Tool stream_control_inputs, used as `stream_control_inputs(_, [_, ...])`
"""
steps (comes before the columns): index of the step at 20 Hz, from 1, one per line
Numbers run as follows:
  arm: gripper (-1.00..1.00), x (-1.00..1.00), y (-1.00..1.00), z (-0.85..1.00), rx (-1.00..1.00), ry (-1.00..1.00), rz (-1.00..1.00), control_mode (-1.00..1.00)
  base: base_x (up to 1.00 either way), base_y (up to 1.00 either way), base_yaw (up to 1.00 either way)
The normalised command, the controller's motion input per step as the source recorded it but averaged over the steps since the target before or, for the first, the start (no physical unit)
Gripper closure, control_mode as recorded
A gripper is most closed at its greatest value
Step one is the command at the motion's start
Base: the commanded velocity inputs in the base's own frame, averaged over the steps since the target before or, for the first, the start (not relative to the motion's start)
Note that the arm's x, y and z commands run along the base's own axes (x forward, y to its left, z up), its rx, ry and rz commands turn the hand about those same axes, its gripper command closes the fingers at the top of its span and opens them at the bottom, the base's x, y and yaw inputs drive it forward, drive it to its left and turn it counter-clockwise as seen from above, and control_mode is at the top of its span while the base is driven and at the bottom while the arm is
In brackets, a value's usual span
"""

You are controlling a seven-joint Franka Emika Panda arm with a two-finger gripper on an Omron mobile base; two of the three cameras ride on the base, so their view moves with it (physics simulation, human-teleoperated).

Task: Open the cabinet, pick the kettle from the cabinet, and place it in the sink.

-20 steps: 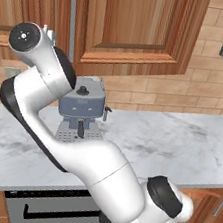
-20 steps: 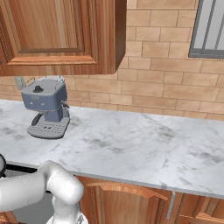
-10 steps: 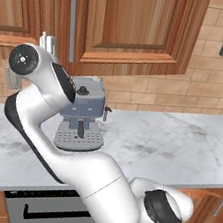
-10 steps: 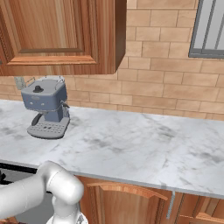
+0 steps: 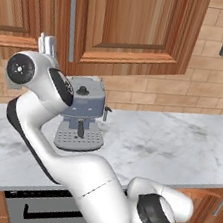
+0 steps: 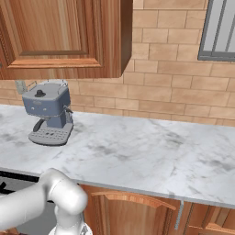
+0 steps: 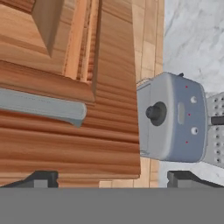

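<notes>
The cabinet (image 5: 131, 25) hangs on the brick wall (image 6: 174, 87), up above the counter (image 6: 137, 156). Its wooden door is shut, so what is inside cannot be seen. A long silver handle (image 5: 72, 24) runs up and down along the left edge of the door. In the hand view the handle (image 7: 43, 107) lies sideways, because that camera is turned. The claw (image 7: 111, 177) is up high, near the bottom end of the handle, at the lower left corner of the cabinet. Its two dark tips are spread wide apart and hold nothing. One tip (image 7: 41, 178) sits in front of the wood of the door and the other tip sits in front of the counter below it. They are not touching the handle. Under the cabinet, a blue-grey coffee machine (image 6: 48, 117) stands on the marble counter, close to the wall. Far to the right, a window (image 6: 220, 30) with grey bars is set in the brick wall.
</notes>
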Motion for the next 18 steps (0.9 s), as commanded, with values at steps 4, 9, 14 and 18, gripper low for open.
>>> stream_control_inputs(4, [-1.00,0.01,0.46,-0.03,0.18,-0.08,-0.16,-1.00,0.00,0.00,0.00])
stream_control_inputs(9, [-1.00,0.00,0.44,-0.05,0.22,-0.03,-0.16,-1.00,0.00,0.00,0.00])
stream_control_inputs(14, [-1.00,0.00,0.46,-0.09,0.23,0.00,-0.16,-1.00,0.00,0.00,0.00])
stream_control_inputs(18, [-1.00,0.01,0.40,-0.17,0.24,0.00,-0.16,-1.00,0.00,0.00,0.00])
